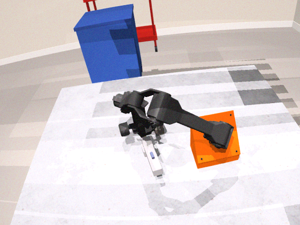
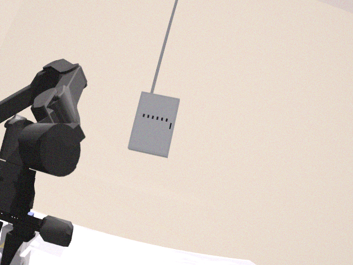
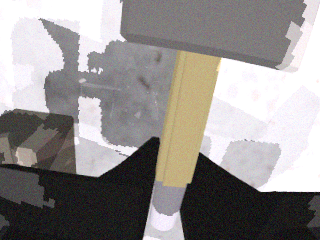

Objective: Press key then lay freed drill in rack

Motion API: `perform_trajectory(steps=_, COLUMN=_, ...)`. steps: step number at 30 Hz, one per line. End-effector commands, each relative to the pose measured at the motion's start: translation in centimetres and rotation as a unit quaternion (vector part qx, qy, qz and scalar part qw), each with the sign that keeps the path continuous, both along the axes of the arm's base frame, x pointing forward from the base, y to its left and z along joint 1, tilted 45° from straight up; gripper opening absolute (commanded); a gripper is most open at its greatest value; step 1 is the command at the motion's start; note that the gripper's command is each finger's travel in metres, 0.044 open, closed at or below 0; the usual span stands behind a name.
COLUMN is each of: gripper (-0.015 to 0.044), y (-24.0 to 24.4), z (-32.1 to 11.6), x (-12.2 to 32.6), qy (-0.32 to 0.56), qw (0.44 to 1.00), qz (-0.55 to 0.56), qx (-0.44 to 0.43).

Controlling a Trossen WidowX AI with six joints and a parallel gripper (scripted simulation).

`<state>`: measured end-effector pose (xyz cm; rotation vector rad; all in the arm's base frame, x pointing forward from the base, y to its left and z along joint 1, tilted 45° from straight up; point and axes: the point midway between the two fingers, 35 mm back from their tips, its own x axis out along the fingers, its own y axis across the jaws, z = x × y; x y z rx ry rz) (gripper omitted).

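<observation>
The holder, a long pale block point(image 1: 157, 168) point(image 3: 210, 30), lies in front of the arm. The blue key point(image 1: 152, 155) point(image 2: 30, 213) sits on its top; I cannot tell whether it is pressed down. The drill point(image 3: 190, 115), a yellow bar with a grey and white end, sticks out of the holder's near end in the wrist view. My gripper point(image 3: 166, 145) is shut on the drill, one black finger against each side near its grey end. How much of the drill is inside the holder is hidden. A dark brown notched block point(image 1: 160, 130) point(image 3: 45, 137), seemingly the rack, stands beside the gripper.
The arm's base stands on an orange box point(image 1: 203, 150) on the right of the white table point(image 1: 60, 193). A blue cabinet point(image 1: 106, 55) and a red cart point(image 1: 146, 33) stand behind the table. A grey panel point(image 2: 154, 133) hangs on the wall.
</observation>
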<state>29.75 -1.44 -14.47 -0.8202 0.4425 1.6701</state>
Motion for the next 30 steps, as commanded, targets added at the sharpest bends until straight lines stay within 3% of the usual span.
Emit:
perform_trajectory(steps=1, gripper=0.0, y=0.0, z=0.0, x=0.0, qy=0.0, qw=1.0, qz=0.0, qx=0.0)
perform_trajectory(steps=30, gripper=0.0, y=-1.5, z=-1.4, x=0.4, qy=0.003, qw=1.0, qz=-0.001, qx=0.002)
